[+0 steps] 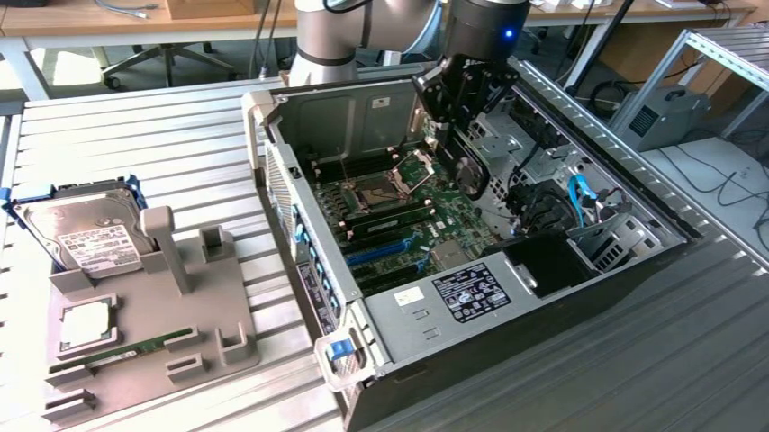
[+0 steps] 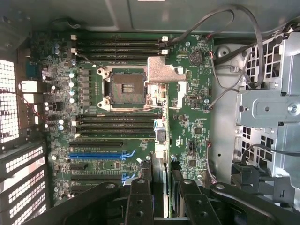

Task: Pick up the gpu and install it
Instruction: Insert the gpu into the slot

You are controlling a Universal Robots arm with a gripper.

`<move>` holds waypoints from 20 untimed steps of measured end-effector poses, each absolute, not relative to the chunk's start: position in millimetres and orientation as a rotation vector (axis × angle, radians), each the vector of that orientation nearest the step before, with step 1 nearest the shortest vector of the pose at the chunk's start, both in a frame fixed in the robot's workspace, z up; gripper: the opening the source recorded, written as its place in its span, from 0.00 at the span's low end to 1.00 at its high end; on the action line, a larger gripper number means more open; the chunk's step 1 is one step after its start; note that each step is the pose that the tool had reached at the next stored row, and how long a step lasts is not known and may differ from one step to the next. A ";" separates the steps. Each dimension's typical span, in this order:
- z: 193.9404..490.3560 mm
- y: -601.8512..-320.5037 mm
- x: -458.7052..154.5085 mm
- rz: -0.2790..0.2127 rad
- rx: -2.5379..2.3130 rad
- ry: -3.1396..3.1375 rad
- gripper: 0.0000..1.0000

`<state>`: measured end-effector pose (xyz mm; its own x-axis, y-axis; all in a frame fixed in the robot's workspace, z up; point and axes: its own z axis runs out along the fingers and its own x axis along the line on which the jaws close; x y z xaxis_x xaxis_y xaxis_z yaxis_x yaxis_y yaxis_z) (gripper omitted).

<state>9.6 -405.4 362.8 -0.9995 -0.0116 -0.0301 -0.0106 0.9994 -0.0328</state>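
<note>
My gripper (image 1: pixel 455 126) hangs over the open computer case (image 1: pixel 360 310), above the motherboard (image 1: pixel 415 220). It is shut on the gpu (image 1: pixel 469 173), a thin card with a black cooler that hangs edge-down from the fingers, clear of the board. In the wrist view the gpu (image 2: pixel 162 140) appears edge-on as a narrow strip running out from between the two black fingers (image 2: pixel 139 199) of the gripper (image 2: pixel 163 187). Beside it on the board lie the expansion slots, one of them blue (image 2: pixel 98 153). The empty CPU socket (image 2: pixel 123 86) sits further along.
The case's perforated rear wall (image 1: pixel 279 171) and the drive cage (image 1: pixel 541 148) with cables (image 1: pixel 582 200) flank the board. On the exterior view's left, a grey fixture (image 1: pixel 180 297) holds a silver hard drive (image 1: pixel 82 232) and a green memory stick (image 1: pixel 135 346).
</note>
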 end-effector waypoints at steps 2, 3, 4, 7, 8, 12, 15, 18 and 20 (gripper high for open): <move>362.8 -405.4 9.6 -0.051 -0.021 3.111 0.27; 362.8 -405.4 9.6 -0.051 -0.023 3.111 0.27; 362.8 -405.4 9.6 -0.051 -0.025 3.111 0.27; 362.8 -405.4 9.6 -0.051 -0.030 3.111 0.27; 362.8 -405.4 9.7 -0.051 -0.031 3.111 0.27; 362.8 -405.4 9.6 -0.050 -0.041 3.110 0.27; 362.7 -405.4 9.6 -0.050 -0.049 3.110 0.27; 362.8 -405.4 9.7 -0.050 -0.055 3.110 0.27; 362.8 -405.4 9.6 -0.050 -0.059 3.110 0.27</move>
